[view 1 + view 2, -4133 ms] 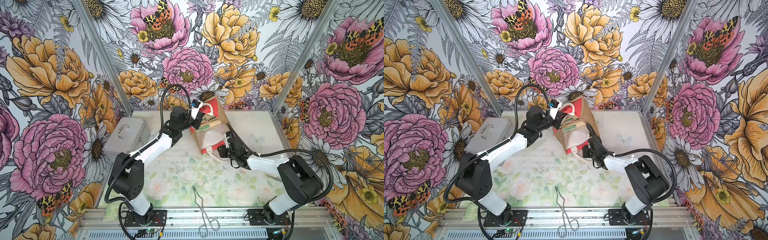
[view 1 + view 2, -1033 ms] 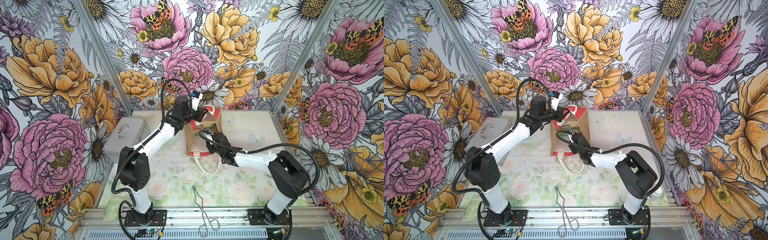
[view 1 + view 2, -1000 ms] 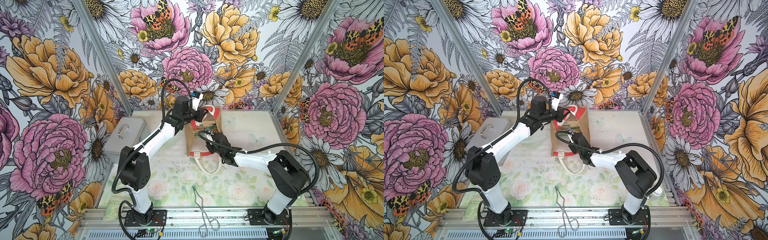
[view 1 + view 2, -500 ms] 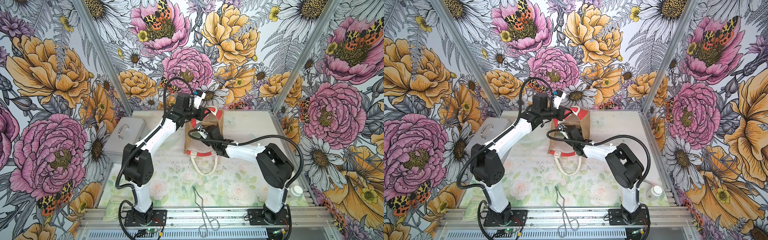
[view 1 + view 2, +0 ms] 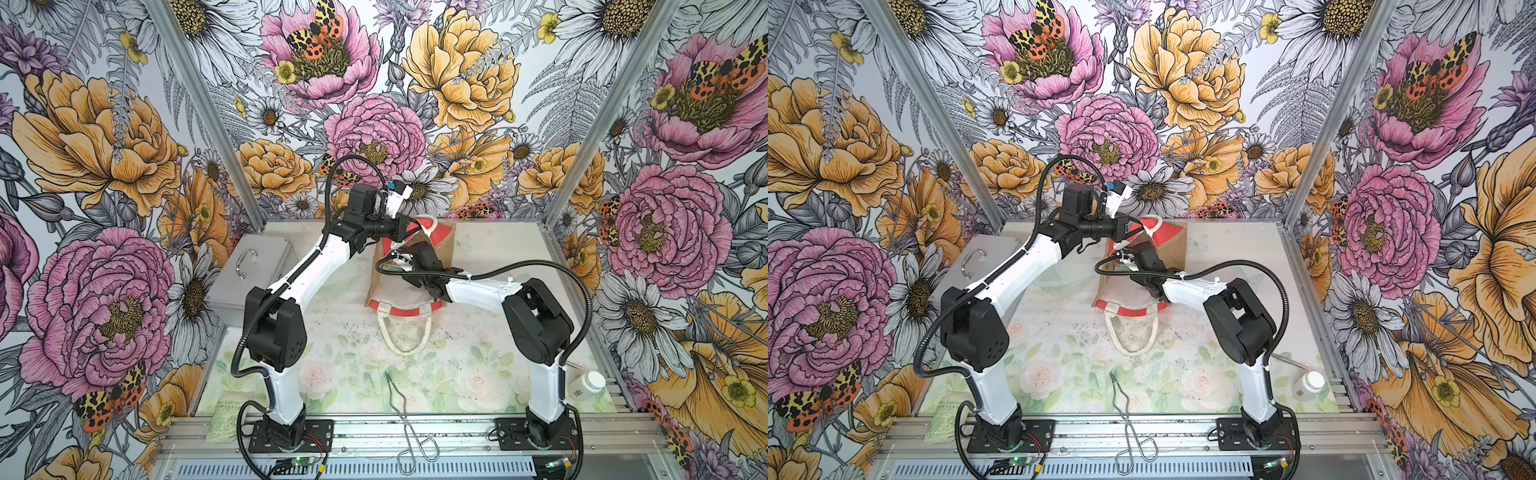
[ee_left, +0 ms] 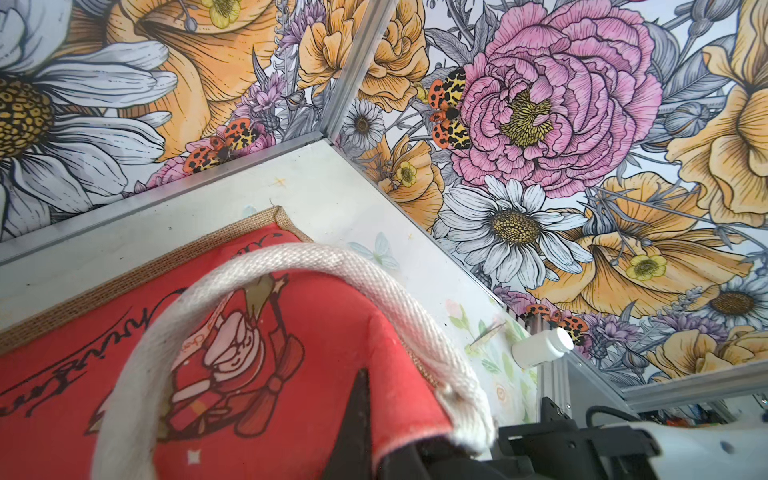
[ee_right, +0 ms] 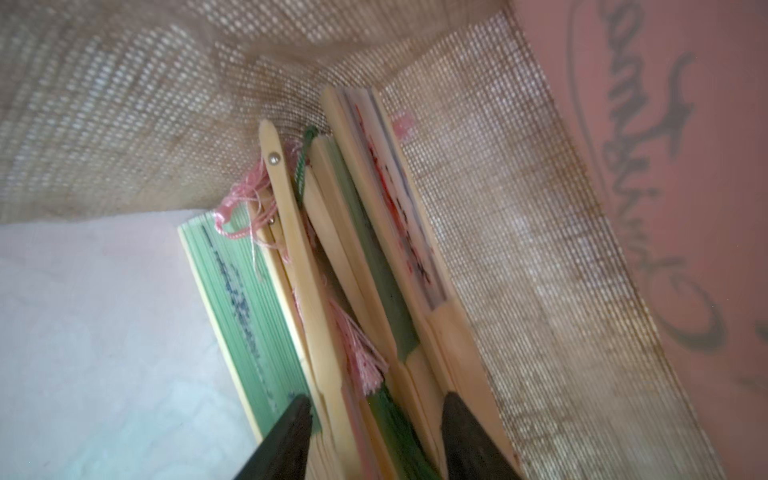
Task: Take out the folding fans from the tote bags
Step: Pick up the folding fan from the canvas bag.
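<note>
Reaching into the tote bag (image 5: 392, 289) on the desk (image 5: 345, 353), the right gripper (image 7: 380, 434) straddles, jaws spread, the folding fans (image 7: 316, 291) packed in a corner, while the left gripper (image 5: 410, 232), pressed together, pinches the bag's red rim beside a white rope handle (image 6: 291, 257).

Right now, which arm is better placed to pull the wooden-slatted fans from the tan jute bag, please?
The right: right gripper open around the fans inside the bag; left gripper holds the bag's rim.
</note>
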`<state>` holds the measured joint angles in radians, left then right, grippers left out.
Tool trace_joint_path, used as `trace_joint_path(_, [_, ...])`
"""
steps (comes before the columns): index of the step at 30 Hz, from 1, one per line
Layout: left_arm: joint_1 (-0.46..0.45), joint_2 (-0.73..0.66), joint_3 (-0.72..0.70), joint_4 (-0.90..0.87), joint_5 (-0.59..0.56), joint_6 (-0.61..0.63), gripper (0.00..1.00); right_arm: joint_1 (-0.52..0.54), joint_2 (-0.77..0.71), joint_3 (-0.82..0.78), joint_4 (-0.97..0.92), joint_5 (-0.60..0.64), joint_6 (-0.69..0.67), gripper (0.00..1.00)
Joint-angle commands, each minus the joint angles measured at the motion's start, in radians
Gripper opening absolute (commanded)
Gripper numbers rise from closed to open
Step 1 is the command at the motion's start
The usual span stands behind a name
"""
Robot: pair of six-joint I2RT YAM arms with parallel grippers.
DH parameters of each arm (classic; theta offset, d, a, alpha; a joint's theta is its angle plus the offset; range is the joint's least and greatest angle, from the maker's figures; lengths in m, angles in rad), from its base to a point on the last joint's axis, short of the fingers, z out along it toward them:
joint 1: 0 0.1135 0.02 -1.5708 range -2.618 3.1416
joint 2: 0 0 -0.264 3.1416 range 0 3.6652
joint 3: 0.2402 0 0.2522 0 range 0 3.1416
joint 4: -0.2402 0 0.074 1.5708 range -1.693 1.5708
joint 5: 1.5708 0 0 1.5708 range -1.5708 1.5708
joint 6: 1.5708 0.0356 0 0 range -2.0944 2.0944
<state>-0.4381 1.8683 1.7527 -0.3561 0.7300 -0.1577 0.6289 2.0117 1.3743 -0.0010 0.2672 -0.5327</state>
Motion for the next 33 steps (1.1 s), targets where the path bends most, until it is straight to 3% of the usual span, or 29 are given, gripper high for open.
trace_joint_path(1, [-0.005, -0.005, 0.056, 0.026, 0.1, 0.01, 0.0, -0.013, 0.04, 0.045, -0.033, -0.008, -0.018, 0.51])
trace_joint_path(12, [-0.009, -0.005, 0.068, -0.013, 0.096, 0.029, 0.0, -0.017, 0.079, 0.065, -0.076, -0.014, -0.018, 0.4])
trace_joint_path(33, [-0.013, -0.02, 0.071, -0.079, 0.085, 0.072, 0.0, -0.027, 0.084, 0.07, -0.113, -0.071, -0.012, 0.04])
